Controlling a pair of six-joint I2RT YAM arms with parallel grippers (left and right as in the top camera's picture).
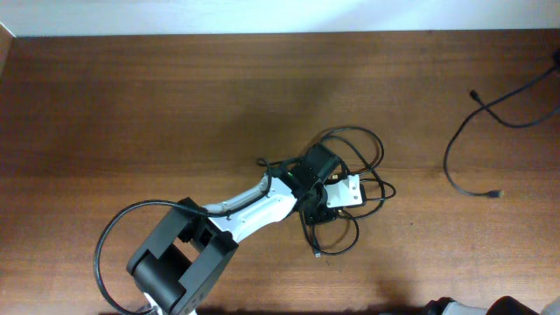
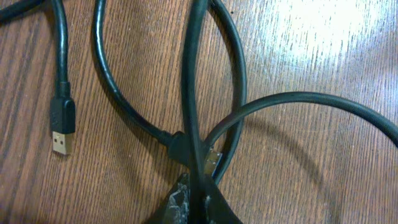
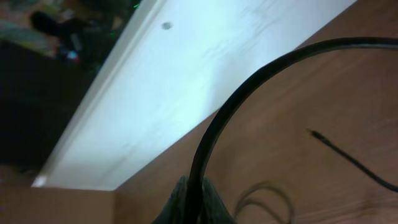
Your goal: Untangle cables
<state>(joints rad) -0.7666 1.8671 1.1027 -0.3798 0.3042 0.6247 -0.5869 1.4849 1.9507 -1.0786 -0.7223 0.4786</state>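
Smooth black cables (image 2: pixel 233 74) loop over grained wooden table (image 2: pixel 311 162); flat metal plug (image 2: pixel 60 143).

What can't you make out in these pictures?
- Overhead: the left gripper covers the middle of the tangled cables, hiding their crossings.
- Overhead: the separate cable runs off the right edge; where it leads is cut off.
- Right wrist: the looped cord on the table is blurred; which cable it is, unclear.
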